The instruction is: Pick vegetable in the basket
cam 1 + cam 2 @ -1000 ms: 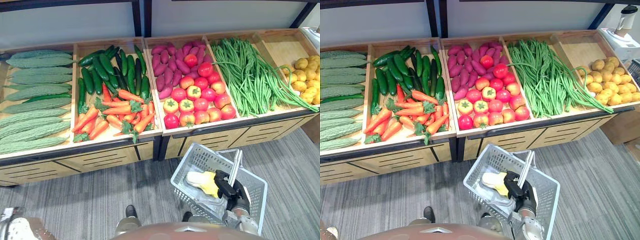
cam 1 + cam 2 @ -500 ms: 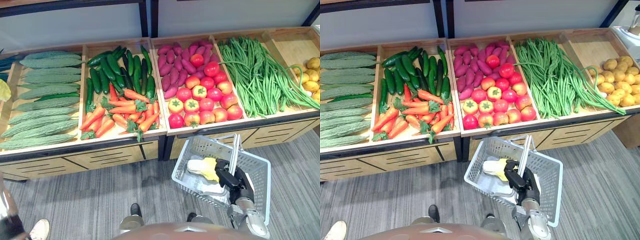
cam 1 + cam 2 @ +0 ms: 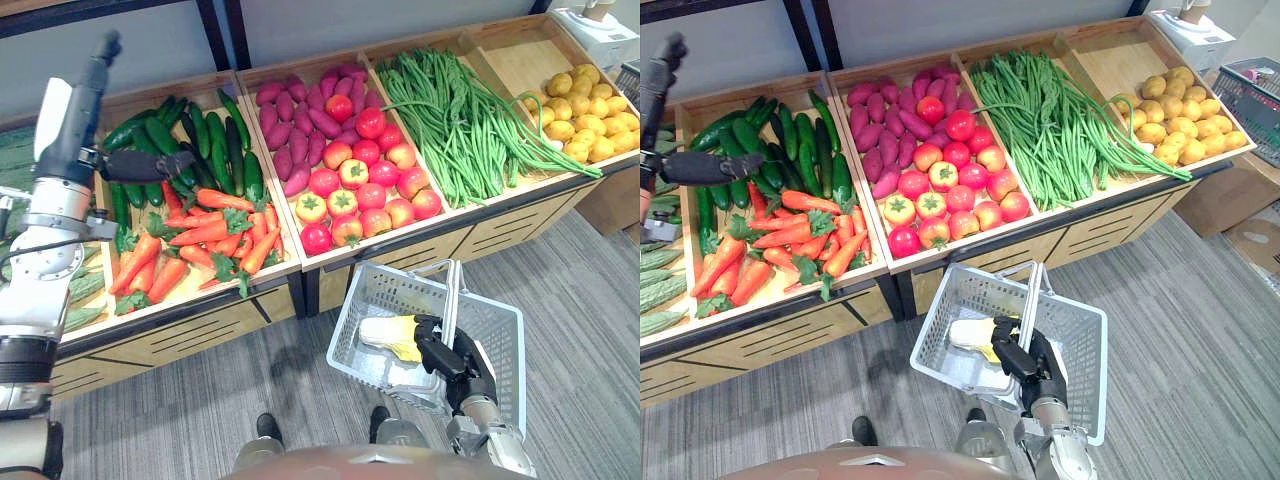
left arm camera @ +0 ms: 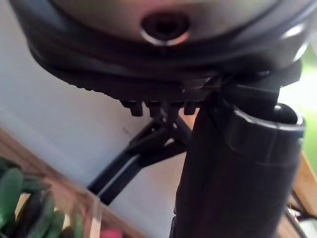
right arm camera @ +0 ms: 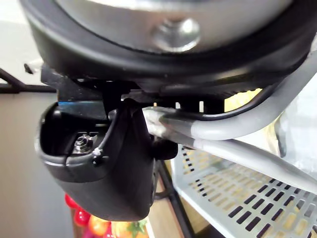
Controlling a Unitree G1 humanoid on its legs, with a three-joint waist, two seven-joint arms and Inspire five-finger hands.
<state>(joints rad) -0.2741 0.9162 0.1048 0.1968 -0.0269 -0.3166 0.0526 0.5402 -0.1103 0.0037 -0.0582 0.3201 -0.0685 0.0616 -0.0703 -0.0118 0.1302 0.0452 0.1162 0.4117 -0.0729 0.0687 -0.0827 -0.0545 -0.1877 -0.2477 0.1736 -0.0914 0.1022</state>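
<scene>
My right hand hangs low in front of the stand, shut on the grey handle of a pale plastic basket. A yellow and white vegetable lies inside the basket. My left hand is raised at the left, open, with straight fingers and the thumb stretched out over the dark green cucumbers. It holds nothing. Orange carrots lie just in front of the cucumbers in the same crate.
The wooden stand carries more crates: purple sweet potatoes and tomatoes, long green beans, potatoes, and bitter gourds at the far left. Another basket stands at the right. Grey floor lies around me.
The camera has shifted. My left arm has risen into view at the left, above the cucumber and carrot crate. The right hand still holds the basket.
</scene>
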